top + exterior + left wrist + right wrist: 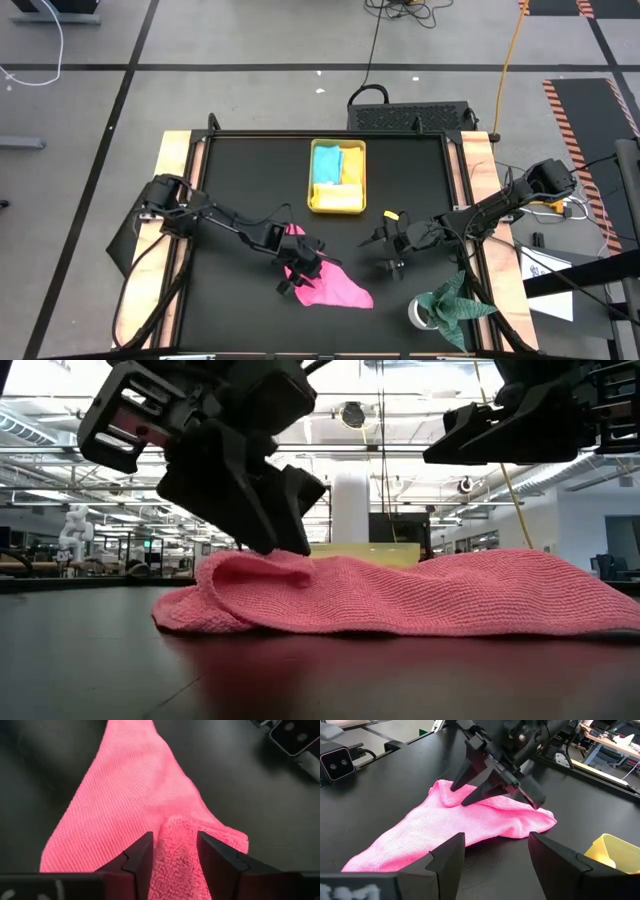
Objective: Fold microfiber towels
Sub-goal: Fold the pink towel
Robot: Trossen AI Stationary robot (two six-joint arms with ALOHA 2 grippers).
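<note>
A pink towel [335, 288] lies crumpled on the black table, near the front middle; it also shows in the low view [420, 595]. My left gripper [302, 264] is down on it and open over a bunched part [175, 860]. My right gripper [390, 248] hovers open and empty just right of the towel, its fingers [451, 854] apart and above the table. A light blue towel [326, 160] and a yellow towel [338, 196] lie in the yellow tray [361, 180]. The orange towel is not in view. My left gripper has its two fingers apart over a raised, bunched fold of the pink towel [176, 845], at the towel's left end [451, 794]. The fingers slant down from the table's left. The rest of the towel lies slack on the table, spread toward the right [520, 595].
The yellow tray stands at the far middle of the table. A green leafy plant in a white pot stands at the front right corner. The low-view camera [337, 762] sits at the near edge.
</note>
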